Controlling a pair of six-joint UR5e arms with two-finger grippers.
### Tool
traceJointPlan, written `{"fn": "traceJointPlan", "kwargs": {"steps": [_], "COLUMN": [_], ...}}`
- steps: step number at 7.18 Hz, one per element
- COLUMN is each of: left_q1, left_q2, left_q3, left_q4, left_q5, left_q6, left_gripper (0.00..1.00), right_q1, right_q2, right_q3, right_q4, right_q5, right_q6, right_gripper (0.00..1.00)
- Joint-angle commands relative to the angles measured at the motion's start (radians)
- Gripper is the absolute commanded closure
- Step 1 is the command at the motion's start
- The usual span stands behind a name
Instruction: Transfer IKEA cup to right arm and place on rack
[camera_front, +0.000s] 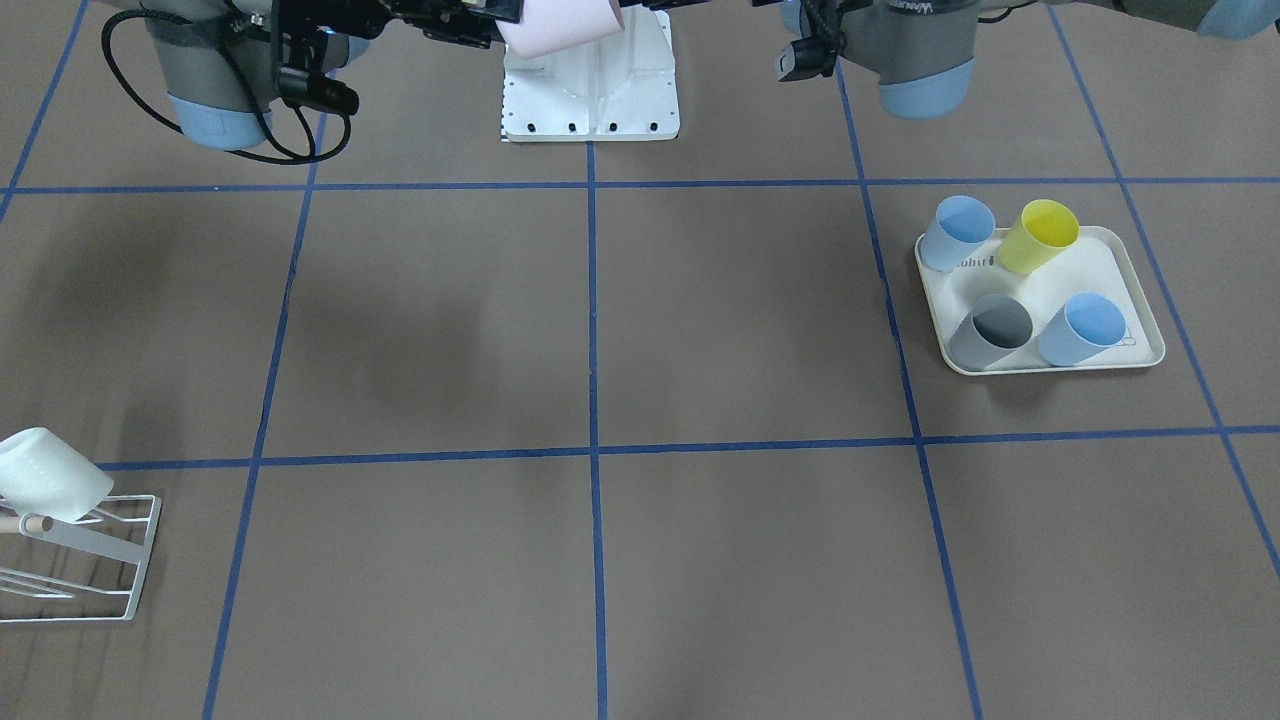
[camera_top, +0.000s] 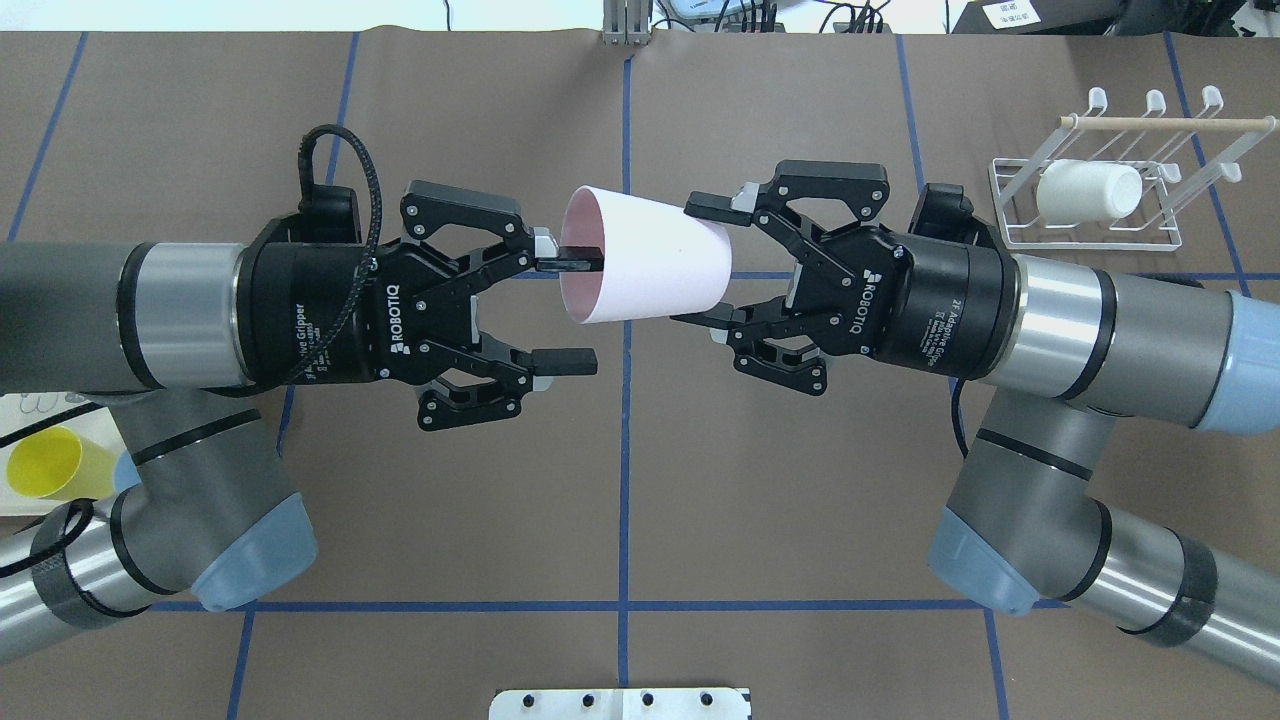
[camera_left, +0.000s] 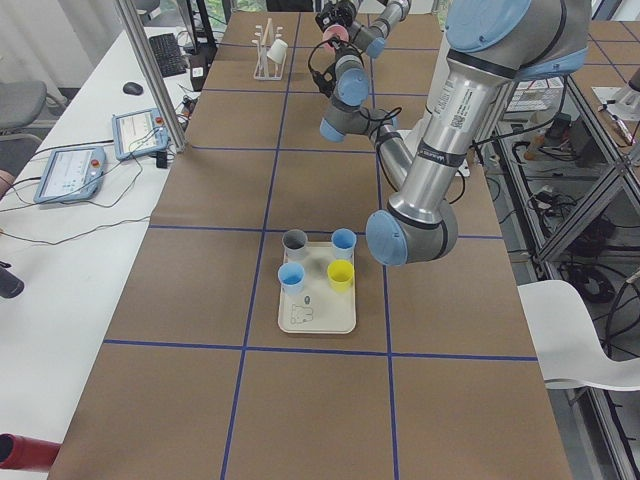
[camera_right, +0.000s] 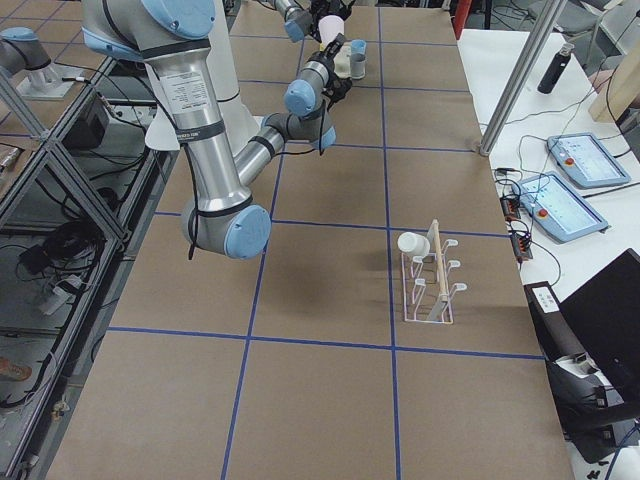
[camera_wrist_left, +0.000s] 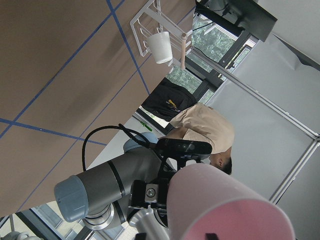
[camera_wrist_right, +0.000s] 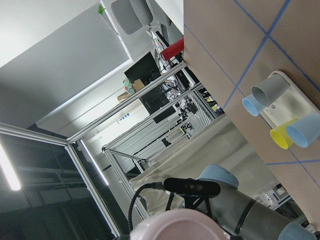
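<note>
Pink IKEA cup (camera_top: 650, 258) is held in mid-air, long axis horizontal, mouth toward left gripper (camera_top: 588, 312). Base is clamped by right gripper (camera_top: 697, 263). Left gripper is spread wide, one finger inside the mouth. Rack (camera_top: 1095, 245) is seen well apart on the right gripper's side, white cup (camera_top: 1085, 192) on it. Tray (camera_front: 1100, 265) holds four cups.

Right-end view: we see the right arm (camera_right: 205, 150) near and the rack (camera_right: 435, 282) on the table (camera_right: 320, 400).
Arm fills the upper left. Rack stands well apart from it, white cup (camera_right: 409, 242) on its far end. Pink cup (camera_right: 330, 25) up high, far off; grip too small for us to read.
</note>
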Motion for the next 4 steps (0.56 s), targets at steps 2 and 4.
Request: {"fn": "traceJointPlan", "kwargs": {"steps": [2,4], "left_q1": [-0.015,-0.088], "left_q2": [0.011,0.022], "left_q3": [-0.005,0.030], "left_q4": [-0.001,-0.001], "left_q5": [-0.001,-0.006], "left_q6": [0.010,0.036], "left_gripper": [0.00,0.00], "right_q1": [0.006,0.015], "right_q2": [-0.006,-0.064], "right_q3": [0.004,-0.002], "right_q4": [0.007,0.004], "right_q5": [-0.026,-0.093], "right_q6": [-0.007,-0.112], "right_gripper": [0.97,0.97]}}
